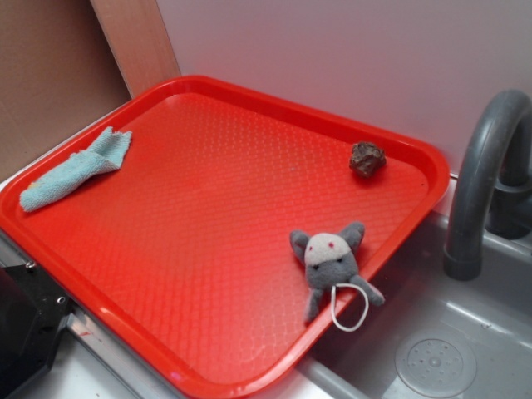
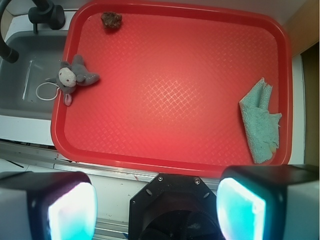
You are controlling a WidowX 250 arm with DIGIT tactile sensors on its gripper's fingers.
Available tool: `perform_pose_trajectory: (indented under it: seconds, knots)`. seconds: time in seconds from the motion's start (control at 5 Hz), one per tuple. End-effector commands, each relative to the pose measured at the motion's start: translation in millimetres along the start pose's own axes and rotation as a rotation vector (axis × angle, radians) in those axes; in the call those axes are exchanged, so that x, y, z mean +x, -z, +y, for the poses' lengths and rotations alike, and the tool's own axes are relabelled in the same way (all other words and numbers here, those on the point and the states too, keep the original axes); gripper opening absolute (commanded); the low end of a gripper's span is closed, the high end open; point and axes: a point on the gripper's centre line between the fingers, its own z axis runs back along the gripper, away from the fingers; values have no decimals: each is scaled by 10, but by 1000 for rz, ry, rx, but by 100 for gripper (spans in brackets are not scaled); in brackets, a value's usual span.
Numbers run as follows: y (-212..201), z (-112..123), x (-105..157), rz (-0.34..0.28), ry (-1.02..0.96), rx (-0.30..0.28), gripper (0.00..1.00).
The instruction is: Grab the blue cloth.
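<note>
blue cloth (image 2: 260, 122) | rumpled on red tray (image 2: 165, 90), edge farthest from sink (image 2: 25, 65) | soft, light, limp; pinch raised fold mid-strip | tool (image 2: 156, 210) released, spread wide, well short of cloth

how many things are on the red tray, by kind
cloth: 1, the blue cloth at one edge
plush toy: 1, the grey mouse at the sink-side rim
small brown lump: 1
total: 3 on the red tray
</note>
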Motion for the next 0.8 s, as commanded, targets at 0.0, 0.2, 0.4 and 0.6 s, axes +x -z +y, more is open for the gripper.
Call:
perform_pose_trajectory:
  seconds: [0.0, 0.2, 0.4, 0.6]
  knots:
    - [0, 0, 0, 0, 0, 0, 100]
    - [11, 6, 66, -13, -11, 16, 100]
    - [15, 6, 145, -28, -11, 16, 100]
    - [79, 172, 314, -56, -13, 72, 100]
